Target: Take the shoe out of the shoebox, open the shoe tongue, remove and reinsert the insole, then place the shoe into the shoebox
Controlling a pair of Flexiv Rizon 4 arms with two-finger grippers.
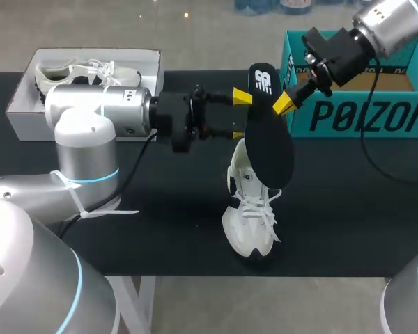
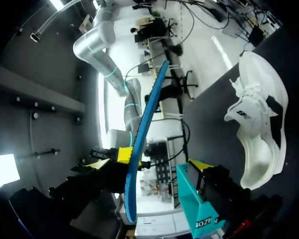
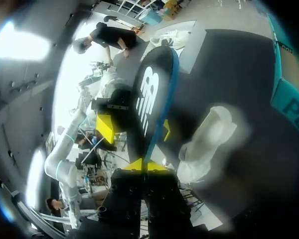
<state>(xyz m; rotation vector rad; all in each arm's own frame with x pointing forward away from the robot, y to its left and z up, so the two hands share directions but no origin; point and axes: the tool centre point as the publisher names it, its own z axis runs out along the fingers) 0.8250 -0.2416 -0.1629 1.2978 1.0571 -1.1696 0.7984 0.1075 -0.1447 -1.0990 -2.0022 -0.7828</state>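
My left arm (image 1: 83,132), a smooth silver casing ringed with pale blue, fills the near corner and is cut off at the frame edges. It also hides the front of the open white box (image 1: 28,118), where a second pale shoe (image 1: 90,71) shows only in part. The matte black table (image 1: 160,236) spreads beneath. The teal cardboard shoebox (image 1: 355,115) runs off the far right, its rim crossed by my right arm (image 1: 383,24).

The insole (image 1: 272,139) is held up in the air. It is long, flat and black with a blue edge, and it hides the heel end of the white laced shoe (image 1: 251,216), which rests on the table outside both boxes. The right gripper (image 3: 145,165) is clamped on the insole's long side. The left gripper (image 1: 240,115) has its fingers spread wide with the insole edge-on between them, close to one yellow tip; whether they touch is unclear.
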